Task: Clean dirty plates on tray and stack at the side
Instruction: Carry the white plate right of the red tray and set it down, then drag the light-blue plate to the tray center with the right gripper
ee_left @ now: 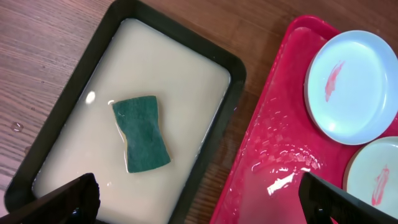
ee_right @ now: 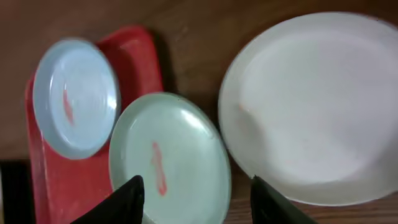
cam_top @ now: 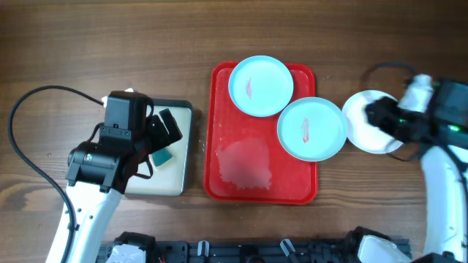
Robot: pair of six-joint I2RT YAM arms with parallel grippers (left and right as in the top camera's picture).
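Note:
The red tray [cam_top: 227,164] lies mid-table. A pale blue plate [cam_top: 261,86] with a red smear sits at its far end. A second pale blue plate [cam_top: 312,128], also smeared, rests on the tray's right rim. A white plate [cam_top: 362,124] lies on the table right of the tray, partly under my right gripper [cam_top: 379,115]. That gripper is open and empty; in the right wrist view its fingers [ee_right: 196,199] hang over the smeared plate [ee_right: 171,155], beside the white plate [ee_right: 311,106]. My left gripper [ee_left: 199,202] is open and empty above the cream tray's right edge.
A black-rimmed cream tray [cam_top: 186,157] stands left of the red tray and holds a green sponge [ee_left: 142,132] in milky water. The red tray's near half is wet [cam_top: 246,162]. Cables run along the left and far right of the table.

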